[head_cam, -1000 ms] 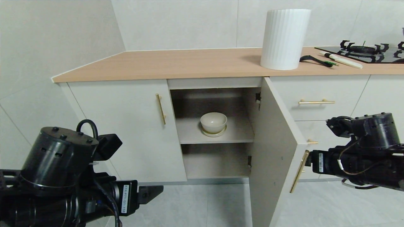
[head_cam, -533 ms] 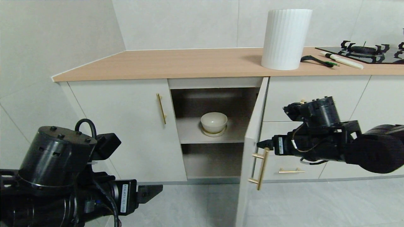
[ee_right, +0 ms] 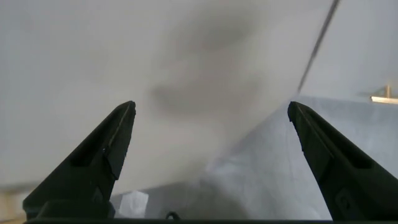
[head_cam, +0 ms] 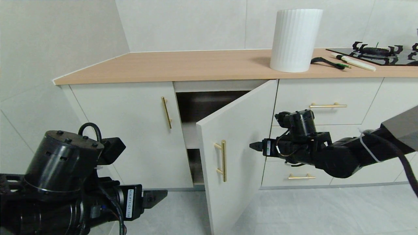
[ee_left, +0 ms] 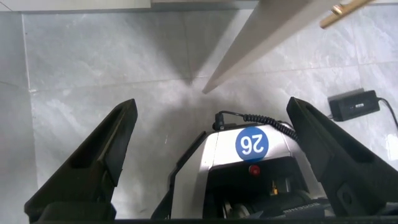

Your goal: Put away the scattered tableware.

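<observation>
Pushed by the right pincer (head_cam: 255, 146), jaws spread wide, the cabinet door (head_cam: 240, 130) just ahead of it had swung about halfway shut; putting-away looked almost finished.

The left gripper (ee_left: 211, 104) is seen spread wide, both dark fingers (ee_left: 93, 162) well apart and nothing held between them. Grey tiled floor (ee_left: 93, 62) is framed in the gap. The lower corner of a pale cabinet door (ee_left: 273, 31) is caught just past the fingertips, with the tip of a gold handle (ee_left: 345, 7) on it. A small black box (ee_left: 353, 104) with a cable is seen lying on the tiles near the door.
</observation>
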Robot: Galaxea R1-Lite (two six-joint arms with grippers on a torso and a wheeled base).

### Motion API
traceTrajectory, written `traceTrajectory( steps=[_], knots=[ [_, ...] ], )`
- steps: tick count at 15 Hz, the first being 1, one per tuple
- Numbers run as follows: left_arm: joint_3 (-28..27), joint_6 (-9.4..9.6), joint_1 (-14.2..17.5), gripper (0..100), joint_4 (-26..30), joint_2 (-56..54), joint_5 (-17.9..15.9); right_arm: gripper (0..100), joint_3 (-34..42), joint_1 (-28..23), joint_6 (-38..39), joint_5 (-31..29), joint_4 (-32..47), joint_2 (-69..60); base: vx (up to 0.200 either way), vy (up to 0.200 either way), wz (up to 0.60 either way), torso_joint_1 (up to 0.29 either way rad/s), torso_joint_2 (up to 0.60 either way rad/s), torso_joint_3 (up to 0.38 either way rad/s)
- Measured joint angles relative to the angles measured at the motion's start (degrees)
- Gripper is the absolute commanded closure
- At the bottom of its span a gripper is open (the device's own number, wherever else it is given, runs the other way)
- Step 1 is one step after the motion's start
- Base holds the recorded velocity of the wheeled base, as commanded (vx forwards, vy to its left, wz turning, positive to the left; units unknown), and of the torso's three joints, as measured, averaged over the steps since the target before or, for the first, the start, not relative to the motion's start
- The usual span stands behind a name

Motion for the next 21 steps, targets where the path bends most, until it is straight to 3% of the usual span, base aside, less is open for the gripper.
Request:
traceTrajectory(
  steps=[2,5,8,17,21],
  knots=[
    [0.0,0.0,0.02,0,0.0,0.11,0.04,0,0.09,0.06,0.09,0.0,-0.2,1.33,0.0,0.0,0.0,0.0,0.0,0.0],
    [-0.09,0.15,0.09,0,0.11,-0.05,0.2,0,-0.13,0.01,2.71,-0.24,-7.17,3.8,0.0,0.0,0.0,0.0,0.0,0.0],
    [0.11,1.69,0.52,0,0.41,-0.28,0.22,0,-0.66,0.34,3.21,-0.27,-7.34,5.53,0.2,0.0,0.0,-0.002,0.01,0.001],
    [0.2,1.67,0.72,0,0.35,-0.91,0.22,0,-1.26,1.24,4.71,-0.44,-7.29,7.06,0.0,0.0,0.0,0.0,0.0,0.0],
    [0.26,1.67,0.74,0,0.35,-0.94,0.2,0,-7.28,2.01,12.02,-5.14,-7.34,10.01,0.0,0.0,0.0,0.0,0.0,0.0]
  ],
)
